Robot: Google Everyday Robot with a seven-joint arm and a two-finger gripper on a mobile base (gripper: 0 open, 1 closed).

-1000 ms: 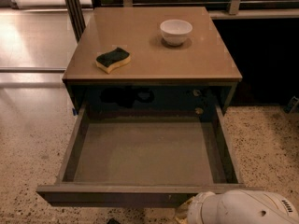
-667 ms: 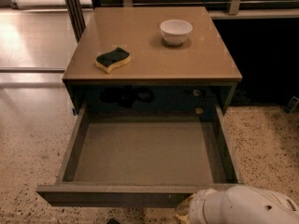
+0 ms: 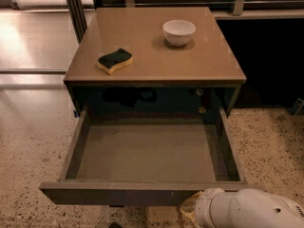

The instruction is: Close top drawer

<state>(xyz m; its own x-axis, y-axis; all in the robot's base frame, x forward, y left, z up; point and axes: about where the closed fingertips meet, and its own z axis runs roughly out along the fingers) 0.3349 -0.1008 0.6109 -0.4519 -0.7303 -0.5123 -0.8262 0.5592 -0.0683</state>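
The top drawer (image 3: 142, 194) stands pulled far out of the cabinet. Its plain dark front faces me and its flat grey inner floor (image 3: 147, 151) is bare. My gripper (image 3: 189, 213) is at the bottom right, just in front of the drawer's front near its right end. It is mostly hidden behind the white arm link (image 3: 247, 210) and the frame's lower edge. I cannot tell if it touches the front.
On the cabinet's brown top (image 3: 156, 61) lie a yellow and dark green sponge (image 3: 114, 61) at the left and a white bowl (image 3: 179, 32) at the back right. Speckled floor lies on both sides. A dark wall panel stands to the right and metal rails behind.
The white arm has shifted only slightly at the drawer's front. The drawer stands slightly less far out than before.
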